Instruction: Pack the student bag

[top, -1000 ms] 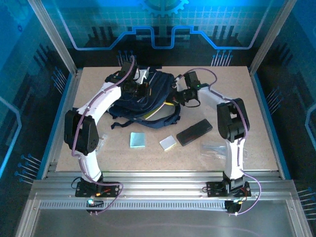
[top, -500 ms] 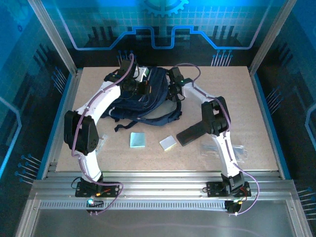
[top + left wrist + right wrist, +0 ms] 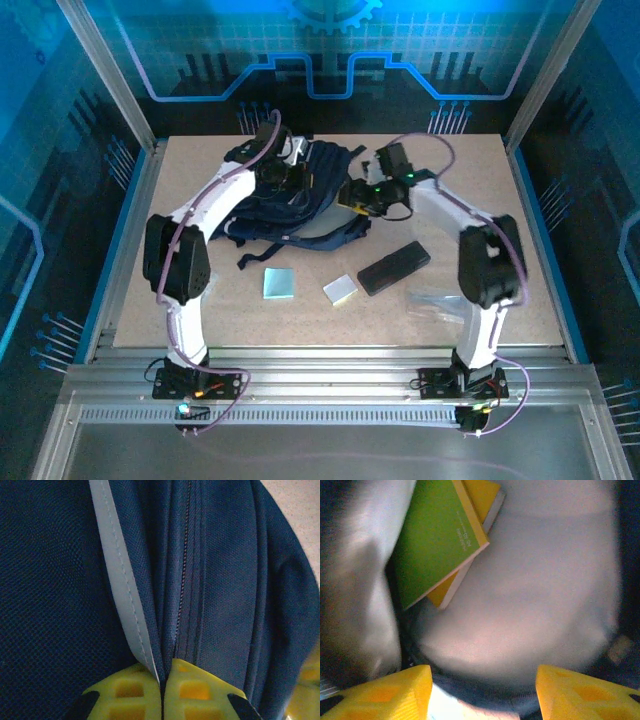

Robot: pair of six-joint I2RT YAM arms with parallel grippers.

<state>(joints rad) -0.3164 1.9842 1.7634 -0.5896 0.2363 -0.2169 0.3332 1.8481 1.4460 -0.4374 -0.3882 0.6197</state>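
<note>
From the left, the left arm arches in over the table (image 3: pixel 520 210) and its left gripper (image 3: pixel 277 172) sits down on the upper left part of the student bag (image 3: pixel 322 170), which lies in a dark navy heap at the far middle of the board, black straps trailing toward the near side. Up close, the left gripper (image 3: pixel 162 692) has its two yellow fingertips (image 3: pixel 130 692) pressed together with no gap, pinching a fold of the navy fabric right where a grey stripe (image 3: pixel 120 580) runs down between them; a zip (image 3: pixel 185 555) runs just beside that stripe. In front of the bag, on bare board, lie a light-blue square pad (image 3: pixel 279 284) and, just to its right, a pale block (image 3: pixel 340 289) – apart from each other and from the bag. Further right, the right gripper (image 3: pixel 356 195) is at the bag's right-hand side, touching or nearly so. Its own camera shows the right gripper (image 3: pixel 480 695) with fingertips (image 3: pixel 395 692) spread wide and nothing between them, looking onto a green book (image 3: pixel 437 540) lying over a yellow book (image 3: pixel 482 492) against a pale lining (image 3: pixel 535 580). To the right again, near the arm's elbow, a black oblong case (image 3: pixel 393 268) rests slantwise on the table, and a clear plastic wrapper (image 3: pixel 437 300) lies just beyond it – hard to make out.
</note>
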